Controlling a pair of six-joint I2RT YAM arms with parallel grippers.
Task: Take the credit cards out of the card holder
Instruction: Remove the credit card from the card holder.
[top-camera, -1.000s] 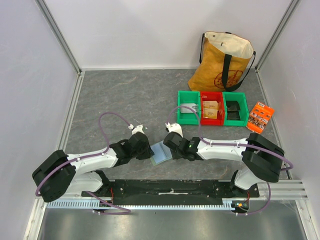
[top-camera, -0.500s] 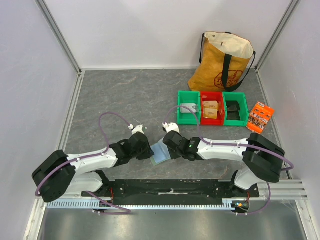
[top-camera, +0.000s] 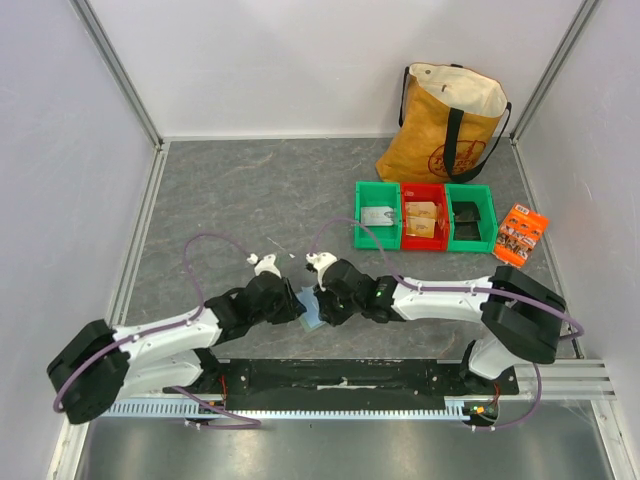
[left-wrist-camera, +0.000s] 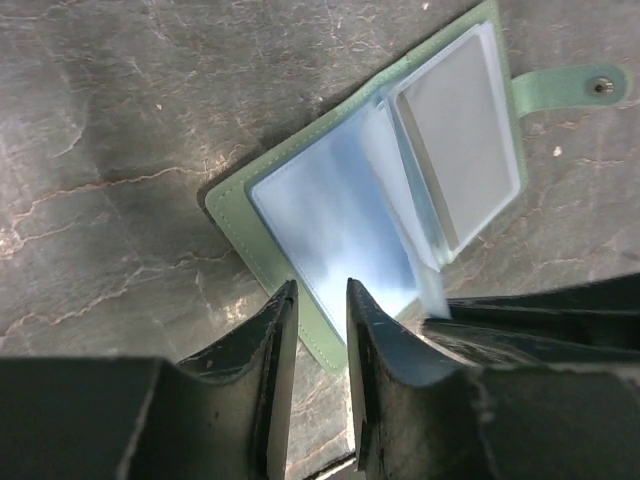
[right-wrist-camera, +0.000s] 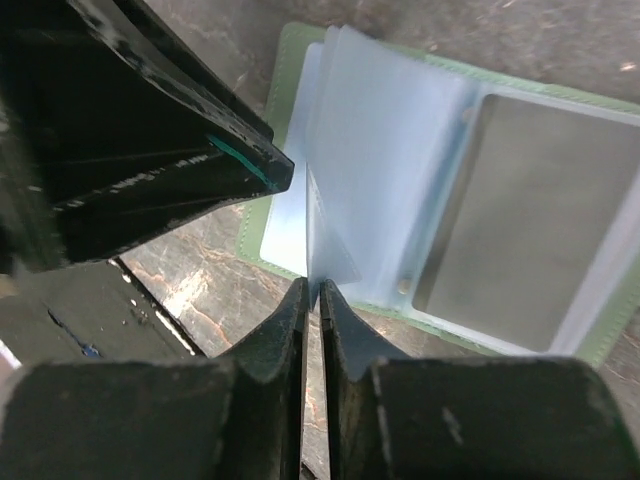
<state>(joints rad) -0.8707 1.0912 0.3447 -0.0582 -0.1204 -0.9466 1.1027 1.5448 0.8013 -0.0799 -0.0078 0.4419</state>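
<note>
Leafing open the pockets looks to be the step in hand; no card is out yet.

Top view: the card holder (top-camera: 309, 318) lies on the table (top-camera: 250, 200) at 6 o'clock. It is wedged between the left gripper (top-camera: 296, 306) at its 9 o'clock and the right gripper (top-camera: 322, 303) at its 3 o'clock. Against a second ago, the right gripper and the holder sit further toward 9 o'clock, and less of the holder shows.

Left wrist: holder open, face up. Jaws a narrow gap apart, astride the cover's near corner; cannot tell whether they clamp it. One credit card (left-wrist-camera: 460, 150) sits sleeved at 1 o'clock, beside the tab (left-wrist-camera: 565, 88).

Right wrist: jaws all but closed, pinching the corner of a clear pocket leaf (right-wrist-camera: 380, 170), which is raised off the spread. Card at 3 o'clock, untouched.

Next move, as judged: release the leaf, find the card's exposed edge and pinch only that. Then draw it along the sleeve while the left arm pins the cover.
</note>
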